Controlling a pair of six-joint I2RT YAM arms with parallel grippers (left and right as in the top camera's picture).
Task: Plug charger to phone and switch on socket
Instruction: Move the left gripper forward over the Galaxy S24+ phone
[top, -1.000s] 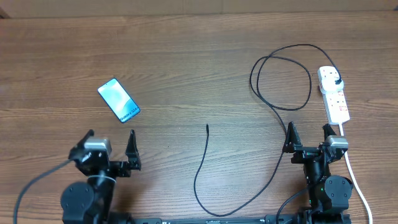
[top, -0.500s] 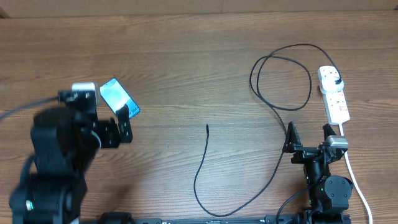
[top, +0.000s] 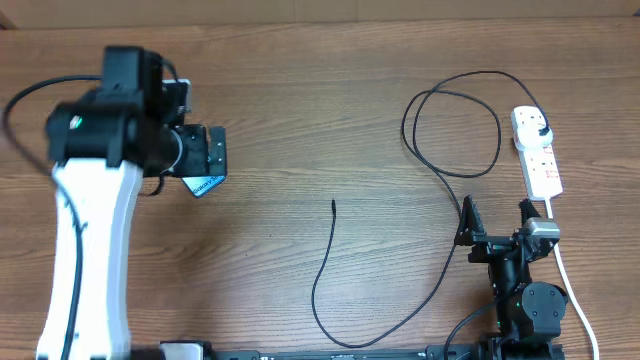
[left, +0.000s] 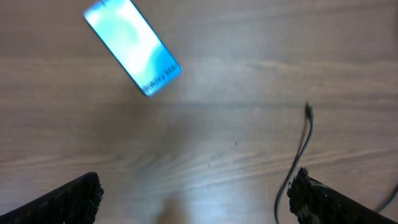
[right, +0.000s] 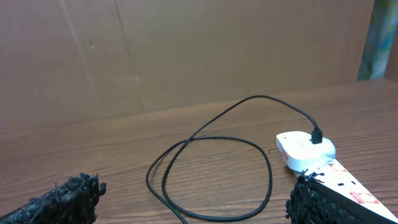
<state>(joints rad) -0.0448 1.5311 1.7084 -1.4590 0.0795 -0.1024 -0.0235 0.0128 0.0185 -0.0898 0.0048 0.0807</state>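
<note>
The phone (left: 132, 46), with its light blue screen up, lies tilted on the wooden table; in the overhead view only its lower corner (top: 206, 184) shows under my left arm. My left gripper (top: 205, 152) hangs above it, open and empty (left: 196, 202). The charger cable (top: 325, 270) runs from its free connector tip (top: 333, 204) in loops to the black plug (top: 541, 127) in the white socket strip (top: 540, 165). The tip also shows in the left wrist view (left: 308, 111). My right gripper (top: 496, 225) is open and empty (right: 193, 202), well above the table near the strip (right: 311, 152) and the cable loop (right: 211, 140).
The strip's thick white cord (top: 570, 285) runs toward the table's front edge past my right arm. A brown cardboard wall (right: 186, 50) stands behind the table.
My left arm has risen from the front left and swung forward over the phone, covering most of it. The right arm, cable and strip have not moved.
</note>
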